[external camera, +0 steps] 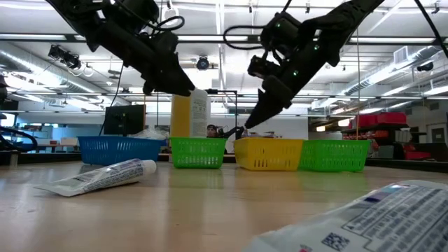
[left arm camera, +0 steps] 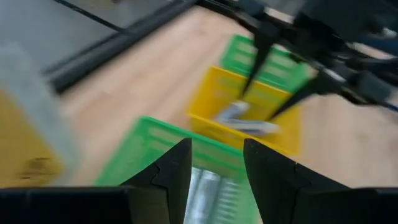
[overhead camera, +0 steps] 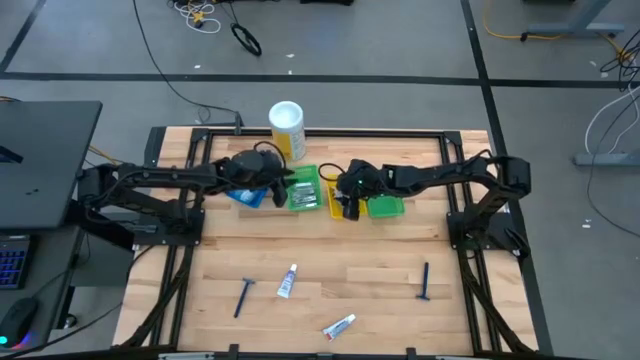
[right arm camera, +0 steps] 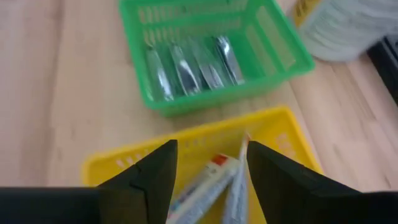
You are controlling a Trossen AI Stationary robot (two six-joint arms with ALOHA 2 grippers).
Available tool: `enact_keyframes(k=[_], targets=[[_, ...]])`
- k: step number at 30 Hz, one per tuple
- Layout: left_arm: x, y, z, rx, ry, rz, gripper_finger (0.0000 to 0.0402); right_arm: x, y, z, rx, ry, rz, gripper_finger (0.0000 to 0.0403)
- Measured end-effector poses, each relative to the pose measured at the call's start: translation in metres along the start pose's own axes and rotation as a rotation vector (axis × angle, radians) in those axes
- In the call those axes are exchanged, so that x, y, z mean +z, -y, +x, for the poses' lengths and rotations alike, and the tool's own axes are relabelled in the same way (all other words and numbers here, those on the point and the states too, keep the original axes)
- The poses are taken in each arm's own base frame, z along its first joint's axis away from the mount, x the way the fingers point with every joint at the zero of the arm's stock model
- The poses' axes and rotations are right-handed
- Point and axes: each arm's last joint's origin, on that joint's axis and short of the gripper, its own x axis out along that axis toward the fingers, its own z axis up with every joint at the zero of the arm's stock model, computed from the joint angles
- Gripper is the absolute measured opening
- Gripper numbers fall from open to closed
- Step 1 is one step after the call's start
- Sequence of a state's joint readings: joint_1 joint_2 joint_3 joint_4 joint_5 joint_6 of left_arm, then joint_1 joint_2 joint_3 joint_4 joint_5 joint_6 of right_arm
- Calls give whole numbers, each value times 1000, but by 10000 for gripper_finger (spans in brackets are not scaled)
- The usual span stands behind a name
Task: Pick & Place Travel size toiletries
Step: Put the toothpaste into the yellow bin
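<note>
arms: two, matte black, jointed, slim links | cabling: black loops at wrists | left tool (overhead camera: 292,178): two dark angular tapered fingers | right tool (overhead camera: 347,208): same form, green indicator light on wrist

Print shows on the toothpaste tube (external camera: 364,222), but none is legible.

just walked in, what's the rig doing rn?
Sorting toiletries into bins at the table's back. The right gripper hangs open over the yellow bin, which holds toothpaste tubes. The left gripper hovers open over the green bin of silver tubes. Two razors and two tubes still lie on the table.
</note>
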State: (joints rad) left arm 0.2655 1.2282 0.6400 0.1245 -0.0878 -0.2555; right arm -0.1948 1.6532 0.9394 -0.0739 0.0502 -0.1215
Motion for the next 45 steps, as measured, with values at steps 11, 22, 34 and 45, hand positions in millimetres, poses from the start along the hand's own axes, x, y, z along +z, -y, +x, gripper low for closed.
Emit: enact_keyframes(k=[11, 22, 34, 45], targets=[[-20, 64, -13, -238, -79, -97, 153, 20, -19, -4, 26, 193, -31, 204], [-30, 129, -51, -218, -105, -164, 153, 28, -20, -6, -32, 264, -105, 204], [-75, 168, -23, -31, -478, -162, 153, 39, -19, -10, -63, 390, -124, 204], [-89, 179, -7, -36, -606, -198, 153, 38, -19, -10, -62, 371, -141, 204]])
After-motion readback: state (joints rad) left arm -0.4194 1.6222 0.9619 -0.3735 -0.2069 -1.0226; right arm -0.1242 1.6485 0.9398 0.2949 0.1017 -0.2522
